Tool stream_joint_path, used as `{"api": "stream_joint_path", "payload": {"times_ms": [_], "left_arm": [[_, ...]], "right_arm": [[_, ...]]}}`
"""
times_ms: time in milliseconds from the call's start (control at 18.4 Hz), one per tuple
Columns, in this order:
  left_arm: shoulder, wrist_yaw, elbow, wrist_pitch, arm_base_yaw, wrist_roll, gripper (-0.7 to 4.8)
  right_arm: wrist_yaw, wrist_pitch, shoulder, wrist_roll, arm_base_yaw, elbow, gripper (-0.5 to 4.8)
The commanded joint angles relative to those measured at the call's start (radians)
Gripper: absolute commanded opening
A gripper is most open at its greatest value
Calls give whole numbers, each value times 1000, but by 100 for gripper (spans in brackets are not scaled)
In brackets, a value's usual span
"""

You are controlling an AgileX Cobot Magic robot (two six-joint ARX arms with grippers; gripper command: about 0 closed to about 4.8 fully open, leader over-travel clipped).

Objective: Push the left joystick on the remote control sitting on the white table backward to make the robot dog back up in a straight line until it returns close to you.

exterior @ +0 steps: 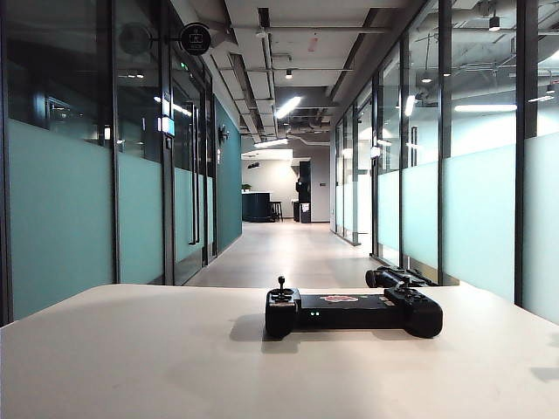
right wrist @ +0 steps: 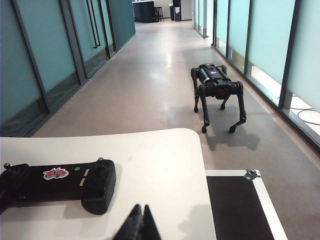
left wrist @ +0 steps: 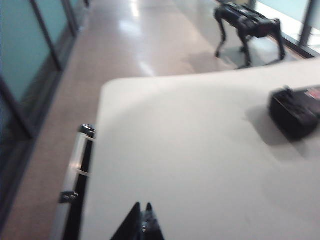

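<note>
The black remote control (exterior: 349, 312) lies on the white table (exterior: 157, 358), right of the middle. Its left joystick (exterior: 281, 285) stands upright and untouched. Just beyond the table's far edge, partly hidden behind the remote, is the robot dog (exterior: 381, 278). In the right wrist view the robot dog (right wrist: 216, 87) stands on the corridor floor close to the table. My right gripper (right wrist: 140, 207) is shut and empty, hovering over the table beside the remote control (right wrist: 55, 182). My left gripper (left wrist: 142, 206) is also shut and empty, well away from the remote control (left wrist: 295, 112). Neither gripper shows in the exterior view.
A black case with metal edging (right wrist: 240, 205) sits beside the table's right edge. Another black case (left wrist: 75, 185) sits off its left edge. A long corridor with glass walls (exterior: 61, 218) runs away behind the table.
</note>
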Motion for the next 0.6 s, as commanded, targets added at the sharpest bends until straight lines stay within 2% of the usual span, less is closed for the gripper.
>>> {"api": "stream_joint_path", "payload": {"times_ms": [54,163,272,381,598], "left_arm": [[1,184,2,124,134,-3,-5],[1,294,-4,180,233,-3,-5],[1,350,-7,209,304,-3,-5],[0,349,-24,238,330,-5,-5],[1,332,-87,311,327,-30,-5]], "right_arm": [[-2,11,-3,4,0,-9,2],[-2,11,-3,4,0,-9,2],[-2,11,-3,4,0,-9,2],[-2,11,-3,4,0,-9,2],[-2,11,-3,4,0,-9,2]]}}
